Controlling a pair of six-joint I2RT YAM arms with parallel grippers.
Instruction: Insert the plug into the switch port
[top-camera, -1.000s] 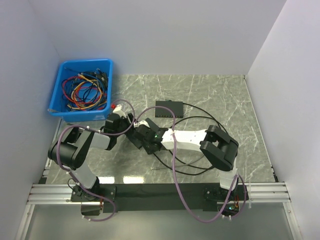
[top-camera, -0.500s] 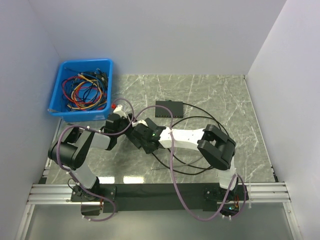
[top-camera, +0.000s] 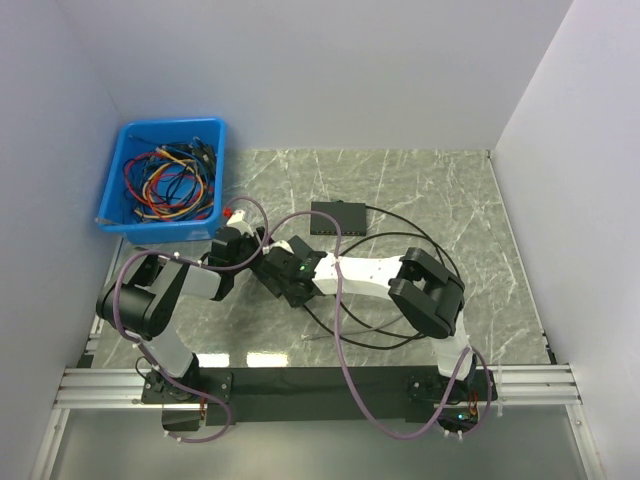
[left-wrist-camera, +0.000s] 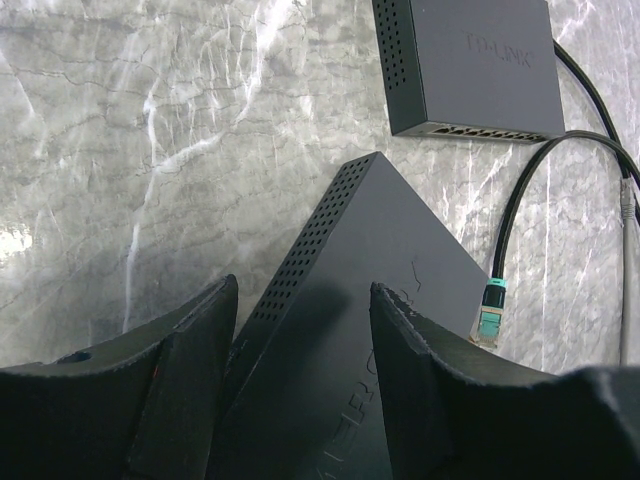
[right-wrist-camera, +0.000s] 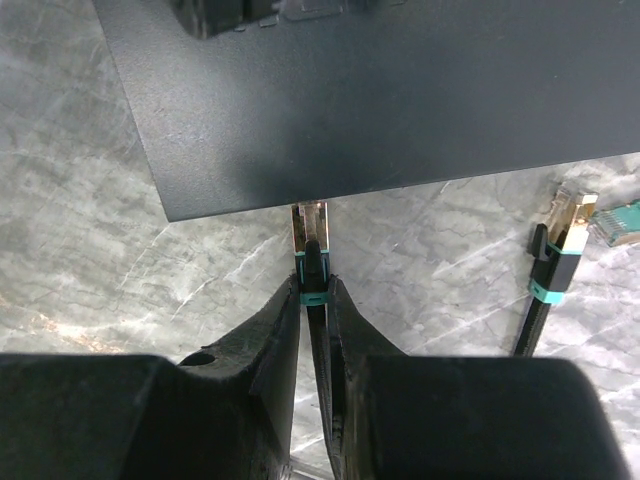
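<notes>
Two plugs with teal bands and two switches are seen. One plug (right-wrist-camera: 310, 245) is pinched in the right gripper (right-wrist-camera: 313, 292), its tip at the near edge of the switch (right-wrist-camera: 380, 90), which the left gripper (left-wrist-camera: 303, 300) has between its open fingers. The second plug (right-wrist-camera: 558, 235) lies loose on the table (left-wrist-camera: 150, 130) near it, and the second switch (left-wrist-camera: 465, 65) lies further back.

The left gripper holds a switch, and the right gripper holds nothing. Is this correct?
No. The right gripper pinches a plug, its tip at the edge of the switch; the right wrist view shows it. The left gripper does not hold the switch yet.
</notes>
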